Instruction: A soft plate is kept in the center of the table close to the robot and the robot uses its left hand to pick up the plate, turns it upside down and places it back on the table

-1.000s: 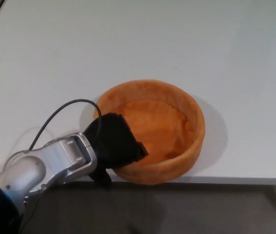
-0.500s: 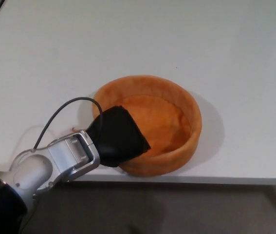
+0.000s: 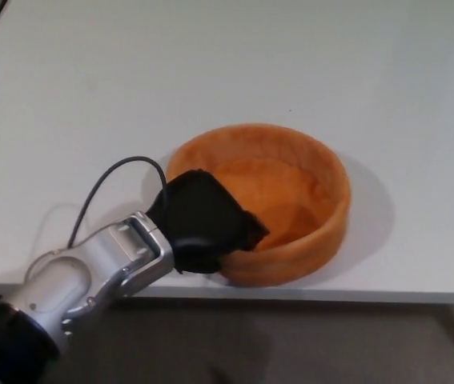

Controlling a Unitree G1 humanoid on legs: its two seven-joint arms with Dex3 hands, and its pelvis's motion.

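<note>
Orange and felt-like, the soft plate sat at the near edge of the white counter, upright with its raised rim showing. The left robot hand was clamped on the rim's near-left side, fingers reaching inside the wall. It looked light and floppy, likely to sag when lifted, so the rim seemed the sensible hold. The right robot hand was out of sight.

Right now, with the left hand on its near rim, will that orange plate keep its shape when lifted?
Probably not: the orange plate looks soft and fuzzy, so its wall may sag. Likely light. The left hand holds one edge, so the far side may droop.
</note>
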